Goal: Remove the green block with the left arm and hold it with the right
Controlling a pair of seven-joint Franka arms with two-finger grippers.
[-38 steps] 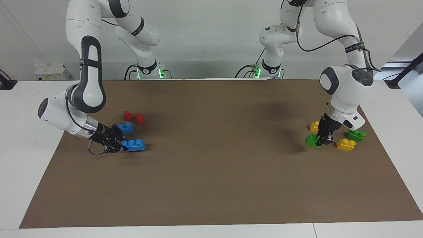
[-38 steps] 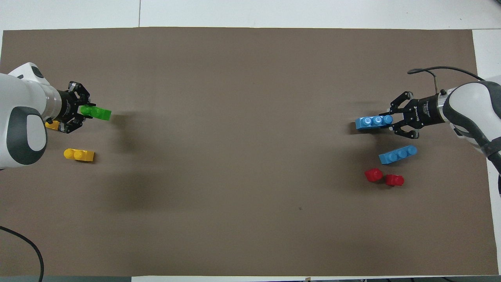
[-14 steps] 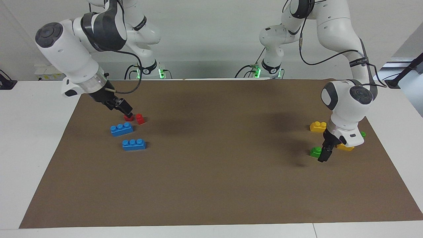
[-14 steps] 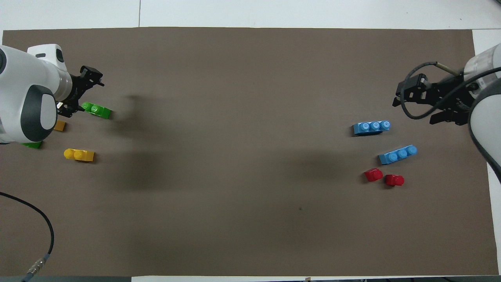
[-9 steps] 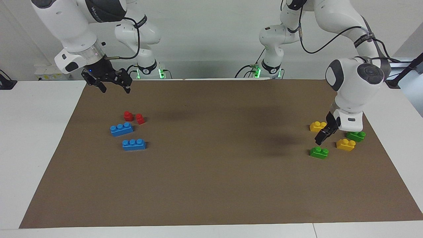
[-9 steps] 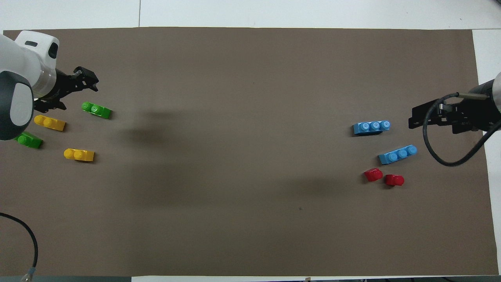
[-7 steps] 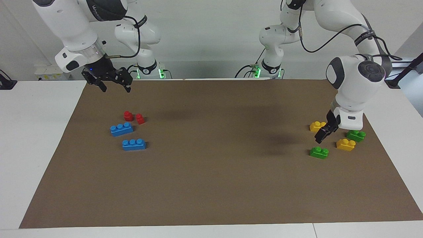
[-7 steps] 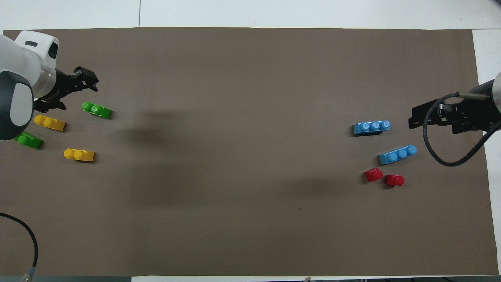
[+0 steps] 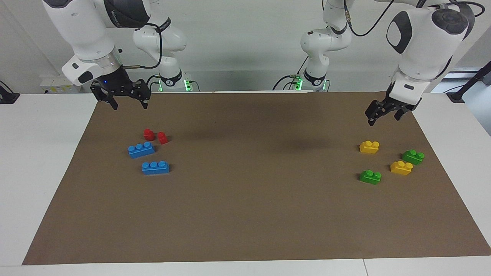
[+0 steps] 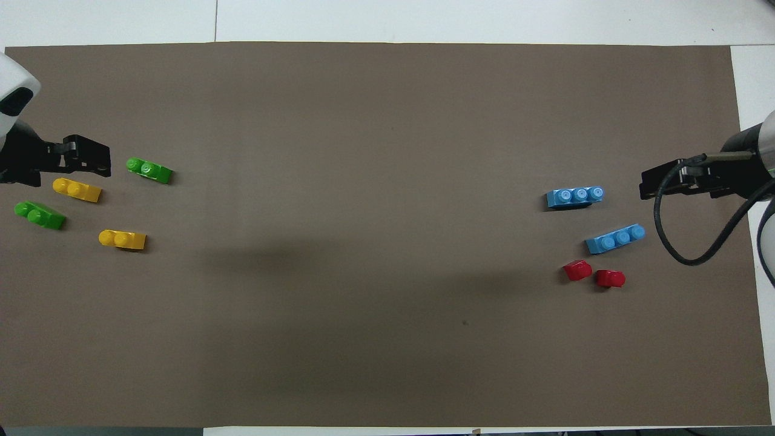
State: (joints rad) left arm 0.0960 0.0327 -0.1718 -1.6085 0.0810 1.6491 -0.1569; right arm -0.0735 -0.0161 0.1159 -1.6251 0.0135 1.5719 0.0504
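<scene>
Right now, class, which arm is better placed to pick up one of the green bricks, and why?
Left. The left gripper hangs open over the mat by both green bricks; the right gripper waits open at the other end, by the blue bricks.

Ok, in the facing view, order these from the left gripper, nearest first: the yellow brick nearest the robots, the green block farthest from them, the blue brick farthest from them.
1. Yellow brick, at the left arm's end, closest to the raised left gripper.
2. Green block, same end, farther from the robots.
3. Blue brick, at the right arm's end of the table.
</scene>
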